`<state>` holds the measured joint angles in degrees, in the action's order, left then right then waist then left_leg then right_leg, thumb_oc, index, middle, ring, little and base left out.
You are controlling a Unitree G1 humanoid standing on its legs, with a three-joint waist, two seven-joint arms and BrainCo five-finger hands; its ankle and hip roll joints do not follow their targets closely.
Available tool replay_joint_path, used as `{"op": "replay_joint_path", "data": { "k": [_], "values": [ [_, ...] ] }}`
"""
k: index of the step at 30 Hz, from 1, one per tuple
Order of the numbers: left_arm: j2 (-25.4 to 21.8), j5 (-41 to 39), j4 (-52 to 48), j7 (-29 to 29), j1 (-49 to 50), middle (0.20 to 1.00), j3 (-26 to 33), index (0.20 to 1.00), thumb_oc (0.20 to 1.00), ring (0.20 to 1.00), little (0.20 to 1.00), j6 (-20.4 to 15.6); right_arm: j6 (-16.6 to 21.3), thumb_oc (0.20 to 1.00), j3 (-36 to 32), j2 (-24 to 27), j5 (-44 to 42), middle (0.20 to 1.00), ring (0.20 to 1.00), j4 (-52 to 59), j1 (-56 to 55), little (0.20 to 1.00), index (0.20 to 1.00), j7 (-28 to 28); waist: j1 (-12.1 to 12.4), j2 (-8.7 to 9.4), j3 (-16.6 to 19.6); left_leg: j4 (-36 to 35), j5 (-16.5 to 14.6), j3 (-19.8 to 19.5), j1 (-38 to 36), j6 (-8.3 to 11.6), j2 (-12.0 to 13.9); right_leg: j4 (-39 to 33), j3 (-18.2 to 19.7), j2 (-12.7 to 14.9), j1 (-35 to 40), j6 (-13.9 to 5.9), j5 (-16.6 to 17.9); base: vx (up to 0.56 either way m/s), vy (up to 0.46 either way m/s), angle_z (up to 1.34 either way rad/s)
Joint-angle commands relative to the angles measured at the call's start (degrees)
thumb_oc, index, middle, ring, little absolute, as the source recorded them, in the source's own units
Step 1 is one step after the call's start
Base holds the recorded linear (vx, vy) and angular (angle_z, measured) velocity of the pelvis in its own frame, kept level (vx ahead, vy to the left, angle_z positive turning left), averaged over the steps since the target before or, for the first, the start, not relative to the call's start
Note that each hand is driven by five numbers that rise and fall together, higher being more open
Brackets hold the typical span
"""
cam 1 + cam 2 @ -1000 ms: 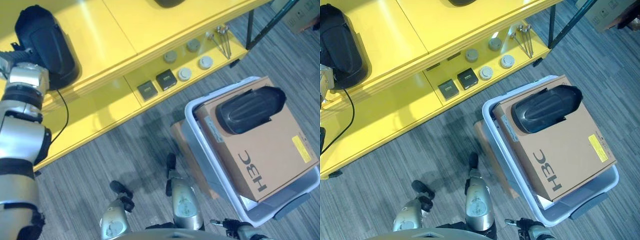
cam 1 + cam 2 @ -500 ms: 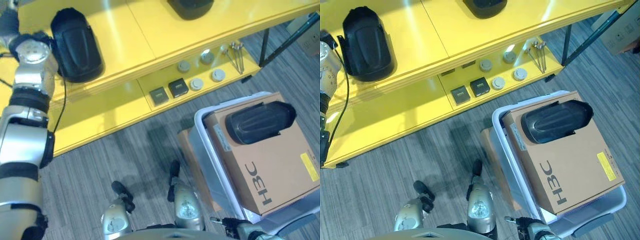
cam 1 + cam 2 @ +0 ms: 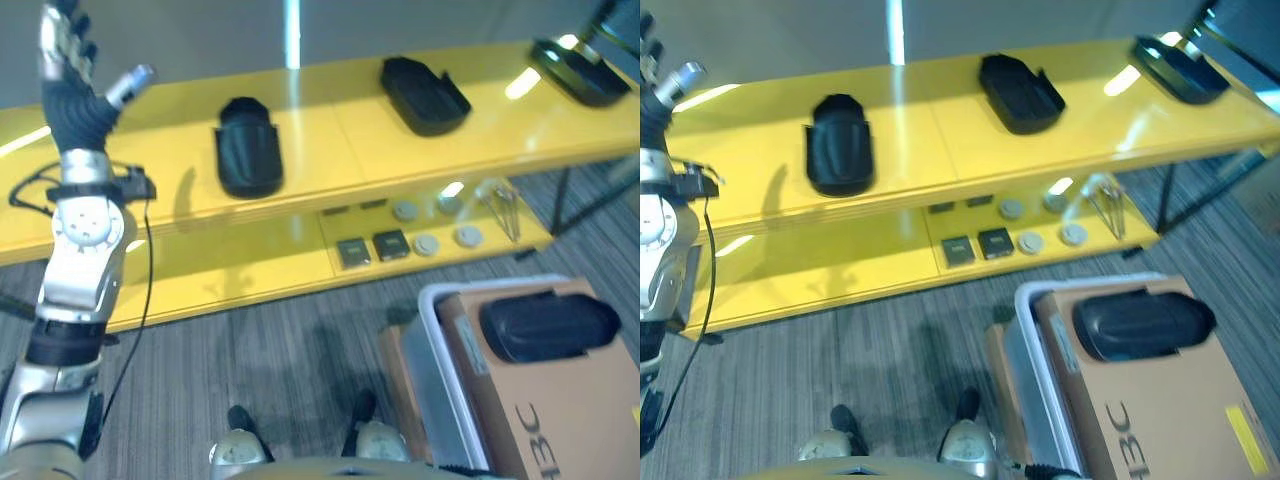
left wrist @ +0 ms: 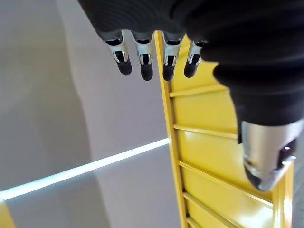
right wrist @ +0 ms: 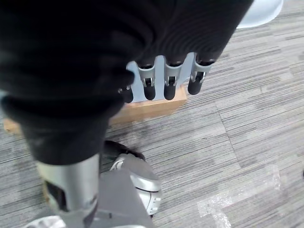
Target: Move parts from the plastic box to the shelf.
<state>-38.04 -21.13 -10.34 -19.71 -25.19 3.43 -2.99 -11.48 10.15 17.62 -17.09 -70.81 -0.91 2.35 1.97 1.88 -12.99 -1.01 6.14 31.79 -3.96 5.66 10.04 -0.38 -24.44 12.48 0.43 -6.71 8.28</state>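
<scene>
**Left robot hand raised and empty; one part in the box**

You have the left robot hand (image 3: 68,60) lifted high near the left end of the yellow shelf (image 3: 330,140), fingers (image 4: 145,61) straight and spread, holding nothing. Your right robot hand (image 5: 164,78) hangs low over the grey striped floor (image 5: 247,142), fingers relaxed and also empty.

Three black parts lie on the shelf's top board: one left of the middle (image 3: 247,146), one right of the middle (image 3: 424,92), and one at the far right end (image 3: 578,70). On the lower board, towards its right end, you see four small dark square pieces (image 3: 372,248) beside some round grey discs (image 3: 440,240).

The plastic box (image 3: 440,350) stands on the floor in front of the shelf's right end. A brown carton (image 3: 560,420) fills it, and one more black part (image 3: 545,325) rests on top of the carton.
</scene>
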Motion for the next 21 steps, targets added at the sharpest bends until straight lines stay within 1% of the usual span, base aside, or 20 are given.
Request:
{"op": "replay_joint_path", "data": {
  "k": [1,2,3,4,5,6,8,9,11,12,13,14,15,16,18,21],
  "values": [
    [-0.64,2.46,-1.3,6.65,-2.8,1.0,2.31,1.0,1.0,1.0,1.0,-1.24,-0.2,1.0,-1.94,-1.59,-6.82,1.0,1.0,0.36,-1.31,1.0,1.0,-0.96,0.7,-2.57,-0.93,6.12,-10.71,-6.11,1.59,-6.23,-4.69,19.18,-0.83,5.29,-2.11,-4.61,-9.36,0.01,0.254,0.36],
    [-0.99,1.3,-1.84,7.74,-0.64,1.0,2.56,1.0,1.0,1.0,1.0,-1.74,-0.68,1.0,-3.75,-2.41,-8.98,1.0,1.0,0.53,-1.68,1.0,1.0,-1.67,0.67,-2.94,-0.99,6.11,-12.65,-6.68,0.39,-8.15,-6.28,26.82,0.17,8.2,-5.44,-5.69,-6.89,0.02,0.241,0.35],
    [-1.04,0.46,-2.02,8.11,0.5,1.0,2.88,1.0,1.0,1.0,1.0,-1.83,-1.2,1.0,-4.39,-2.72,-9.39,1.0,1.0,0.72,-1.65,1.0,1.0,-2.54,0.64,-2.99,-1.03,6.08,-13.3,-6.53,-0.32,-8.71,-6.74,28.37,0.45,9.11,-6.67,-6.12,-6.04,0.04,0.165,0.35],
    [-1.3,0.03,-2.26,8.69,1.6,1.0,3.33,1.0,1.0,1.0,1.0,-1.47,-1.58,1.0,-4.83,-2.8,-8.98,1.0,1.0,0.77,-1.65,1.0,1.0,-2.86,0.7,-2.71,-1.0,6.14,-13.9,-6.11,-0.87,-8.89,-7.23,27.31,0.53,9.98,-7.5,-6.62,-5.09,0.09,-0.043,-0.1],
    [-2.03,-0.44,-3.18,9.15,3.52,1.0,4.53,1.0,1.0,1.0,1.0,-1.06,-1.2,1.0,-5.62,-3.07,-5.24,1.0,1.0,0.06,-1.64,1.0,1.0,-2.83,0.93,-2.1,-0.79,6.51,-14.67,-5.35,-1.64,-8.16,-7.37,19.5,-0.52,10.64,-6.56,-7.44,-1.9,0.1,-0.099,-0.25],
    [-2.12,-0.5,-3.45,9.24,3.8,1.0,4.72,1.0,1.0,1.0,1.0,-0.91,-1.06,1.0,-5.65,-3.15,-4.66,1.0,1.0,-0.14,-1.64,1.0,1.0,-2.88,0.97,-2.04,-0.74,6.64,-14.76,-5.27,-1.73,-7.98,-7.24,17.7,-0.79,10.47,-6.01,-7.54,-1.14,0.11,-0.184,-0.28],
    [-3.15,-2.16,-4.27,9.17,4.69,1.0,5.22,1.0,1.0,1.0,1.0,-0.08,-0.91,1.0,-6.12,-3.17,-1.97,1.0,1.0,-1.08,-1.61,1.0,1.0,-2.62,1.26,-1.48,-0.54,7.4,-15.72,-4.65,-2.2,-7.02,-6.37,8.9,-1.38,10.87,-4.88,-8.29,3.56,0.1,-0.209,0.15],
    [-3.68,-2.6,-4.28,8.92,4.84,1.0,5.09,1.0,1.0,1.0,1.0,0.18,-0.99,1.0,-6.47,-3.2,-1.62,1.0,1.0,-1.27,-1.64,1.0,1.0,-2.42,1.21,-1.44,-0.61,7.69,-16.04,-4.53,-2.46,-6.84,-5.7,7.85,-1.22,11.3,-5.31,-8.29,4.54,0.13,-0.242,0.15],
    [-3.86,-3.85,-4.13,9.08,4.95,1.0,5.57,1.0,1.0,1.0,1.0,1.48,-0.43,1.0,-6.2,-2.61,-0.37,1.0,1.0,-2.11,-1.23,1.0,1.0,-1.28,1.24,-1.38,-0.13,8.13,-15.62,-2.56,-2.96,-6.02,-4.06,5.57,-2.16,10.17,-3.65,-8.29,2.79,0.17,-0.255,-0.16],
    [-3.56,-4.72,-3.64,8.5,5.14,1.0,5.32,1.0,1.0,1.0,1.0,2.47,1.23,1.0,-4.8,-2.05,3.02,1.0,1.0,-2.4,-0.98,1.0,1.0,-0.76,0.69,-1.46,0.38,9.26,-14.65,-1.17,-2.41,-5.03,-2.11,5.17,-2.21,8.23,-2.5,-8.12,0.54,0.19,-0.218,-0.24],
    [-3.56,-4.78,-3.52,8.42,5.14,1.0,5.22,1.0,1.0,1.0,1.0,2.51,1.37,1.0,-4.52,-2.0,3.22,1.0,1.0,-2.37,-0.93,1.0,1.0,-0.83,0.6,-1.47,0.47,9.53,-14.58,-0.98,-2.29,-4.86,-1.75,5.19,-2.17,7.92,-2.4,-8.03,0.13,0.2,-0.216,-0.07],
    [-3.33,-4.83,-3.33,8.14,5.13,1.0,5.04,1.0,1.0,1.0,1.0,2.79,1.49,1.0,-3.66,-1.9,3.58,1.0,1.0,-1.88,-0.66,1.0,1.0,-1.25,0.41,-1.36,0.66,10.21,-14.25,-0.33,-1.99,-4.4,-0.74,5.16,-2.13,7.14,-1.99,-7.76,-1.02,0.08,-0.097,0.05],
    [-3.22,-4.75,-3.26,8.07,5.12,1.0,4.97,1.0,1.0,1.0,1.0,2.84,1.49,1.0,-3.39,-1.87,3.54,1.0,1.0,-1.71,-0.59,1.0,1.0,-1.34,0.38,-1.34,0.7,10.34,-14.15,-0.22,-1.89,-4.24,-0.5,5.1,-2.15,6.92,-1.88,-7.72,-1.3,0.13,-0.159,0.11],
    [-2.51,-4.34,-2.87,7.89,4.95,1.0,4.28,1.0,1.0,1.0,1.0,3.05,1.1,1.0,-2.18,-1.62,1.48,1.0,1.0,-0.99,-0.2,1.0,1.0,-1.94,0.25,-1.3,0.91,10.67,-13.44,0.04,-1.37,-3.25,0.62,4.55,-2.22,5.79,-1.29,-7.53,-2.42,0.12,-0.152,-0.04],
    [-1.6,-5.6,-2.87,8.12,5.23,1.0,3.83,1.0,1.0,1.0,1.0,3.9,-0.24,1.0,-2.11,-1.12,-0.21,1.0,1.0,-0.21,0.53,1.0,1.0,-2.33,0.1,-1.34,1.09,10.95,-12.66,0.14,-0.94,-2.1,2.01,3.96,-2.14,4.91,-0.79,-7.12,-3.09,0.13,-0.15,-0.18],
    [-0.57,-6.47,-3.0,8.3,6.11,1.0,3.21,1.0,1.0,1.0,1.0,4.06,-1.15,1.0,-1.63,-0.74,-0.18,1.0,1.0,0.66,1.29,1.0,1.0,-1.76,-0.01,-1.58,0.57,10.32,-11.59,0.47,-0.7,-1.02,2.99,3.05,-2.67,4.47,-0.81,-6.87,-2.97,0.03,-0.069,-0.12]
  ]
}}
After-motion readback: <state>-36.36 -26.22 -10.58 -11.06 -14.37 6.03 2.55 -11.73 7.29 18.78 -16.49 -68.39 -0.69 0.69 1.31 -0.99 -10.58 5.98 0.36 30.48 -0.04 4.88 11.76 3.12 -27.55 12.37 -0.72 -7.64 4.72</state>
